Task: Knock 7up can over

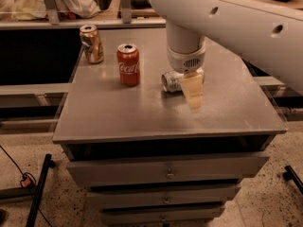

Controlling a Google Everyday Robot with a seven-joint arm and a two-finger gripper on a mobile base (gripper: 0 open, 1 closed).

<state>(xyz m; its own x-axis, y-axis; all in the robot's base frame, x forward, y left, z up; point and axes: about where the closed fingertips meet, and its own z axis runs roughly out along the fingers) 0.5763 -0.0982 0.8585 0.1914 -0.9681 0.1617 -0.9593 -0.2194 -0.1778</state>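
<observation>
The 7up can [173, 82] lies on its side on the table [137, 117], a little right of the middle and toward the back. Its silver top faces left, toward the Coke can [129, 64]. Only the left end shows: a silver rim and a short part of the pale body with a greenish tone. The logo cannot be read from here.

The gripper [193, 91] hangs down from the thick white arm [227, 22], right in front of the can's right part, and covers it. Its pale yellow tip is just above the table, on the near side of the can. Whether the jaws are spread or pressed together, I cannot tell.

The Coke can stands upright to the left of the 7up can, near but apart. A gold can [92, 44] stands upright at the back left corner. Under the table top there are drawers [165, 173].
</observation>
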